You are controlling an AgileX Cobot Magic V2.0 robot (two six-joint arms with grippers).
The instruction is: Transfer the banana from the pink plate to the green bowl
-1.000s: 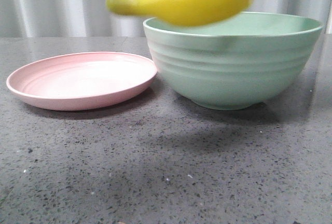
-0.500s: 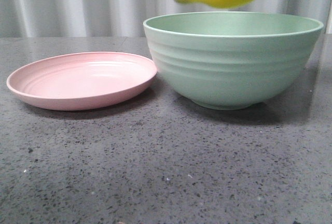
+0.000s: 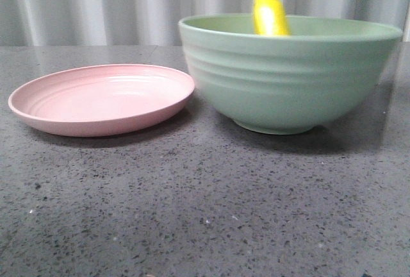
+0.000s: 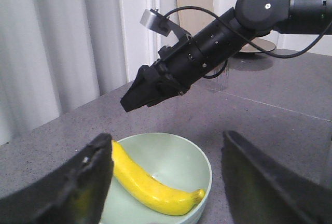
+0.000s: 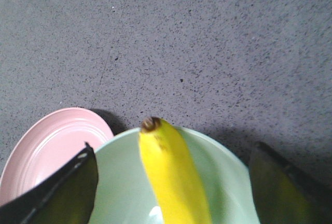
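Observation:
The yellow banana [image 3: 269, 15] lies inside the green bowl [image 3: 288, 78], with only one end showing above the rim in the front view. In the left wrist view the banana [image 4: 150, 185] rests along the bowl's inner wall [image 4: 181, 156]. The pink plate [image 3: 102, 97] is empty, to the left of the bowl. My left gripper [image 4: 166, 146] is open above the bowl and holds nothing. My right gripper [image 5: 174, 151] is open over the bowl [image 5: 114, 182], its fingers well clear of the banana [image 5: 171, 172]. It also shows in the left wrist view [image 4: 137, 97], above the bowl's far side.
The grey speckled table [image 3: 205, 213] stretches in front of the plate and bowl. A pale ribbed curtain [image 3: 96, 8] closes the back. The pink plate [image 5: 46, 146] touches or nearly touches the bowl's side. A round stand base [image 4: 254, 60] sits far off.
The banana was in the air above the bowl, moving right. It has since dropped into the bowl, and only its end shows above the rim.

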